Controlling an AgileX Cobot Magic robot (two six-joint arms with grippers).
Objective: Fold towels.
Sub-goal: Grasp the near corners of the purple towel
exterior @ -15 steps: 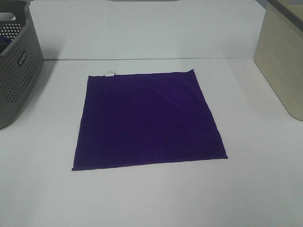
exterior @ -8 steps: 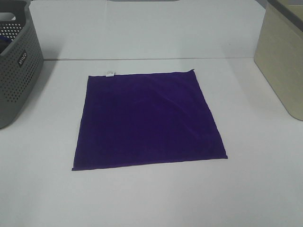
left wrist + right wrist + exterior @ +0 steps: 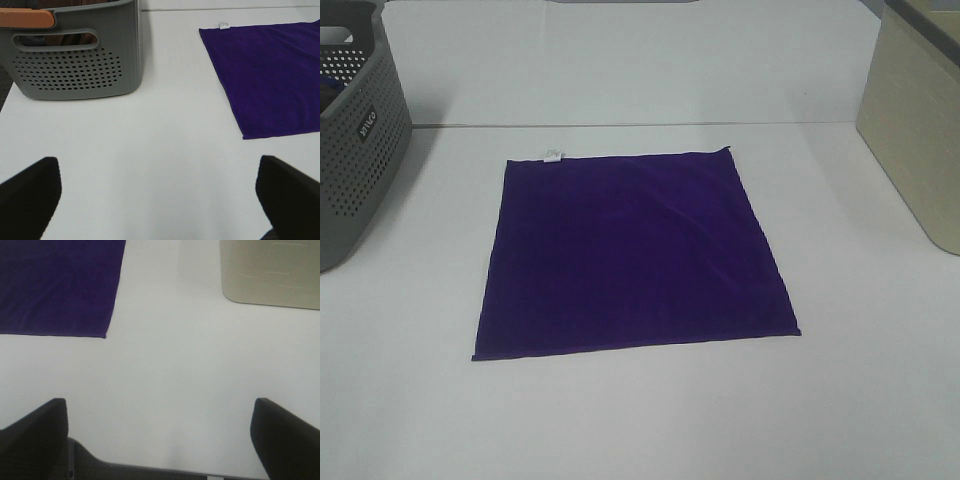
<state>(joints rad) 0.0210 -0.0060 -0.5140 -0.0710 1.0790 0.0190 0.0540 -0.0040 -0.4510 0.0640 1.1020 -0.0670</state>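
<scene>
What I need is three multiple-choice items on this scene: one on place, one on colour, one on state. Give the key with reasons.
1. In the high view, where does the grey basket stand relative to the towel?
A. To its left
B. To its right
C. On top of it

2. What colour is the towel?
A. Green
B. Deep purple
C. Red

3. How does the towel lie?
A. Folded in half
B. Crumpled in a heap
C. Spread flat, unfolded

Key:
1 A: the basket sits at the left edge of the table, apart from the towel.
2 B: its whole face is deep purple, with a white tag at the far edge.
3 C: all four corners show, and the left pincer and right pincer hang open, clear of it.
</scene>
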